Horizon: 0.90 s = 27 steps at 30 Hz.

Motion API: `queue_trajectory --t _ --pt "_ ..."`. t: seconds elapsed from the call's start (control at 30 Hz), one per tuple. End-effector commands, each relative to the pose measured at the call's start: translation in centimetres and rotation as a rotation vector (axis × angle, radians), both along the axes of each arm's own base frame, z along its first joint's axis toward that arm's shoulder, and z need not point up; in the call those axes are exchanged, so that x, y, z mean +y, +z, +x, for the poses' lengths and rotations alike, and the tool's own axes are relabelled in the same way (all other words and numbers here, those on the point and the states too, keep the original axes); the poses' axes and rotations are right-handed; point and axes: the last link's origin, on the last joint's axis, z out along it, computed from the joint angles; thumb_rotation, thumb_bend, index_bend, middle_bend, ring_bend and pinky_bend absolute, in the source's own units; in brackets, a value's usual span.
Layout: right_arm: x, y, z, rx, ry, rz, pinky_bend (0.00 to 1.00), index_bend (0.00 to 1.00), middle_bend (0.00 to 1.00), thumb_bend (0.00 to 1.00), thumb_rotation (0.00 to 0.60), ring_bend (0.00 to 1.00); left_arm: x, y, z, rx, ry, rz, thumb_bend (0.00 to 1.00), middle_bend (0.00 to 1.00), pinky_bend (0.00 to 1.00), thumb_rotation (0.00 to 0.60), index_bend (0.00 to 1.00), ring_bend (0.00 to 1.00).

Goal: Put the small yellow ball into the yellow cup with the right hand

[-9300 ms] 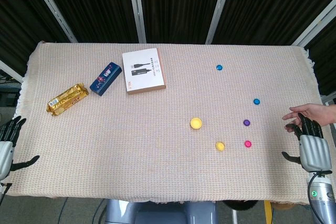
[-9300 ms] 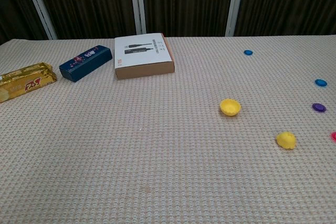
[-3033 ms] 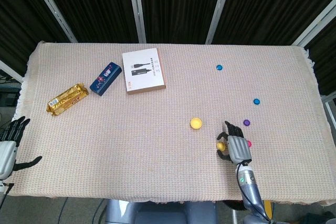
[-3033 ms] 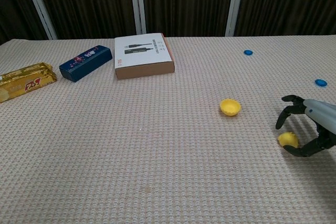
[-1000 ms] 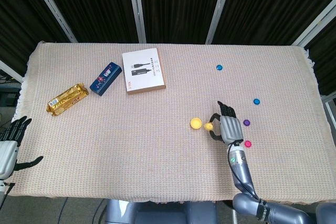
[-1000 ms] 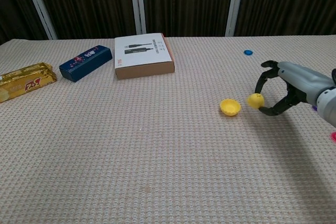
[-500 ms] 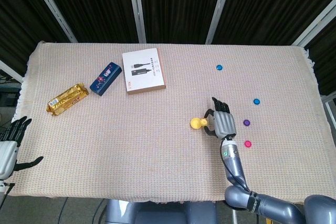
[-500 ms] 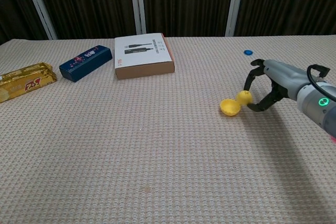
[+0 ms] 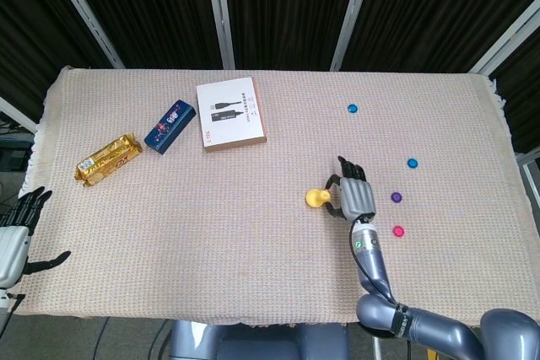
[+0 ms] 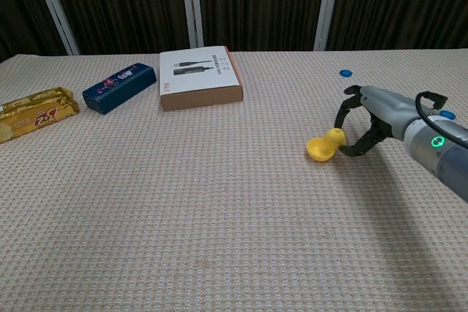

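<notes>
small yellow ball (image 10: pixel 336 137) pinched at fingertips of right hand (image 10: pixel 363 123), held just above right rim of yellow cup (image 10: pixel 319 150), touching or nearly so. head view: ball visible at right hand (image 9: pixel 355 197), cup (image 9: pixel 316 198) just left of it; left hand (image 9: pixel 12 238) at table's left edge, fingers spread, holding nothing, unseen in chest view. white box (image 10: pixel 199 77), blue pack (image 10: pixel 119 87), gold snack bar (image 10: pixel 35 112) well apart to left. purple disc (image 9: pixel 396 197), pink disc (image 9: pixel 398 231) near the right hand.

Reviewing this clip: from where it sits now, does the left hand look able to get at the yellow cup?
Probably not. The left hand hangs off the table's near-left edge, while the yellow cup sits far across the cloth, with the right hand holding the small yellow ball at its rim.
</notes>
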Motion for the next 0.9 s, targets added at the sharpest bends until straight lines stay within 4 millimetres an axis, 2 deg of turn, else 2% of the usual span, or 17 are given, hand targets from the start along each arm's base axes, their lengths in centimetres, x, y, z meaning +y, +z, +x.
queue_trajectory --t 0.03,0.4,0.9 --pt "-0.10 -0.21 0.11 0.003 -0.001 0.004 0.00 0.49 0.00 0.26 0.600 0.00 -0.01 0.01 -0.03 -0.001 0.001 0.001 0.03 0.00 0.15 0.600 0.00 0.00" --pt "-0.03 -0.98 0.38 -0.002 -0.010 0.016 0.00 0.49 0.00 0.26 0.600 0.00 0.03 -0.01 -0.02 -0.003 0.000 0.000 0.03 0.00 0.15 0.600 0.00 0.00" --pt "-0.14 -0.87 0.85 -0.006 -0.004 0.012 0.00 0.49 0.00 0.26 0.600 0.00 0.03 -0.01 -0.01 -0.002 0.001 0.000 0.03 0.00 0.15 0.600 0.00 0.00"
